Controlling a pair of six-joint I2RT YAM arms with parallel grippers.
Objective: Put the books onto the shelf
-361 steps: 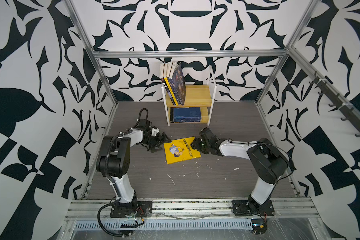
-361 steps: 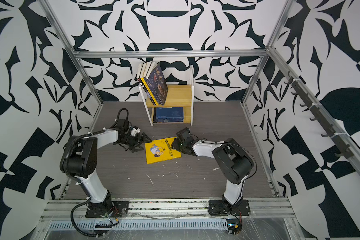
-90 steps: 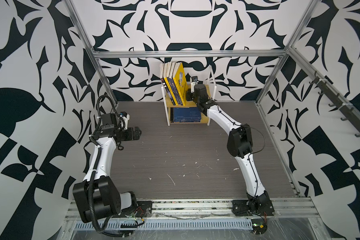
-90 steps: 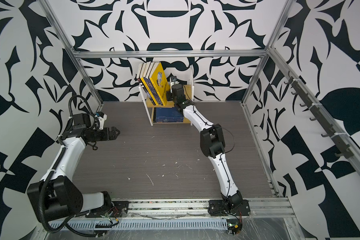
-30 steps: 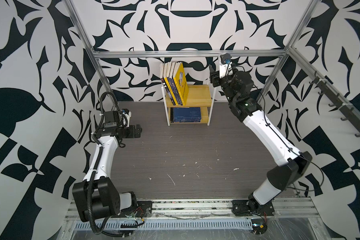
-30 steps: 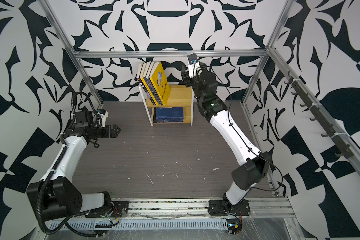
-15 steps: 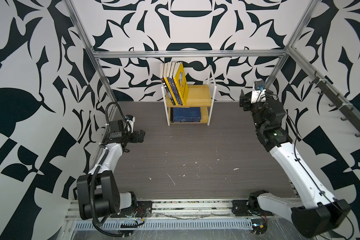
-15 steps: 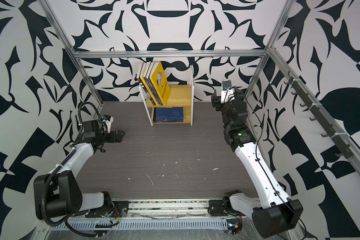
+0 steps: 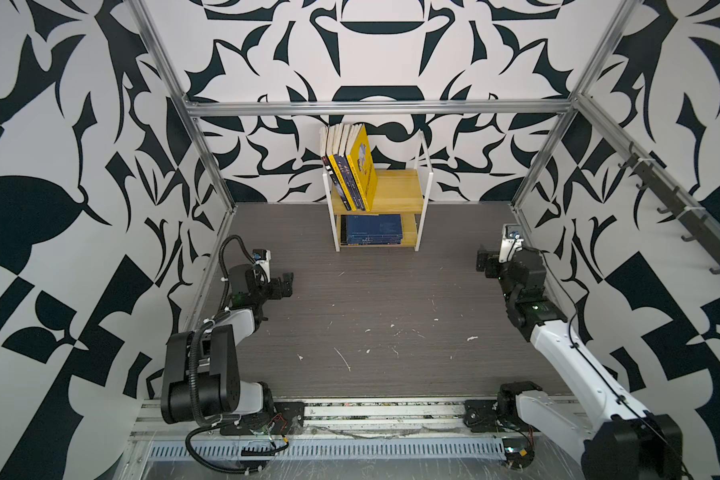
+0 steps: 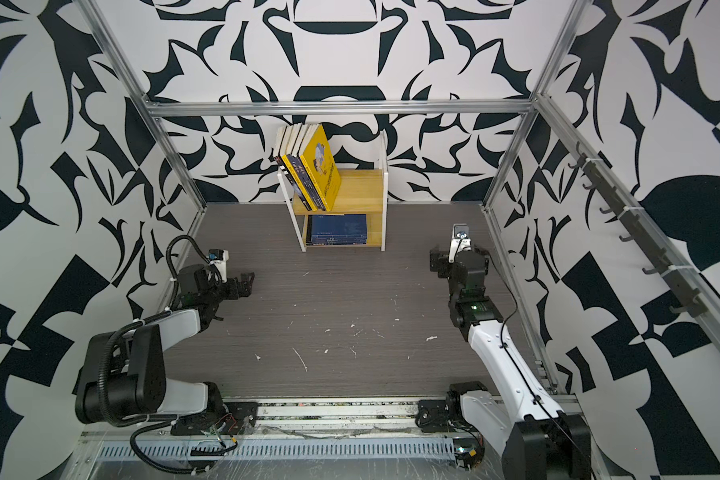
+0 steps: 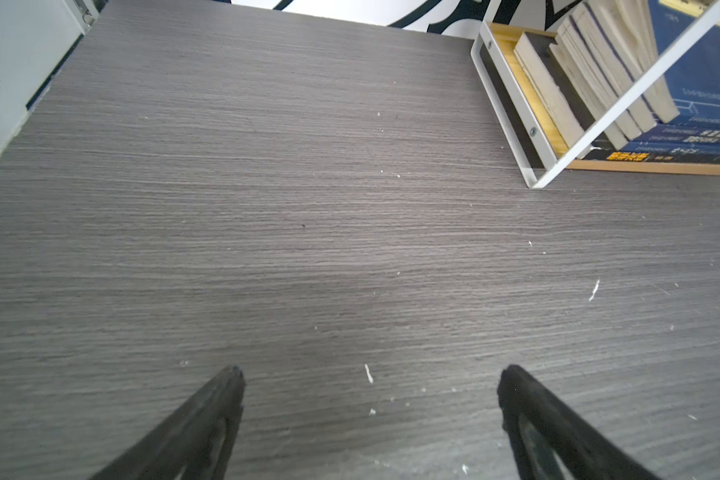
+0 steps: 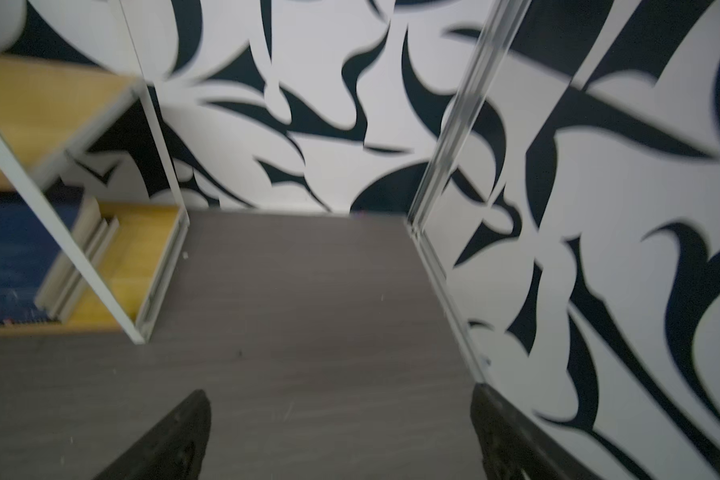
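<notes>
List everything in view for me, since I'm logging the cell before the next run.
shelf: one, light wood boards on a white frame, at the back wall, mid-table.
standing books: about five, navy and yellow, leaning at the upper board's left end.
flat books: a stack, count unclear, navy, lying on the lower board.
table: one, dark grey woodgrain, under shelf and arms.
hook rail: one, dark, on the right wall.
left gripper: one, black, open and empty, above the table's left side.
right gripper: one, black, open and empty, near the right wall.
</notes>
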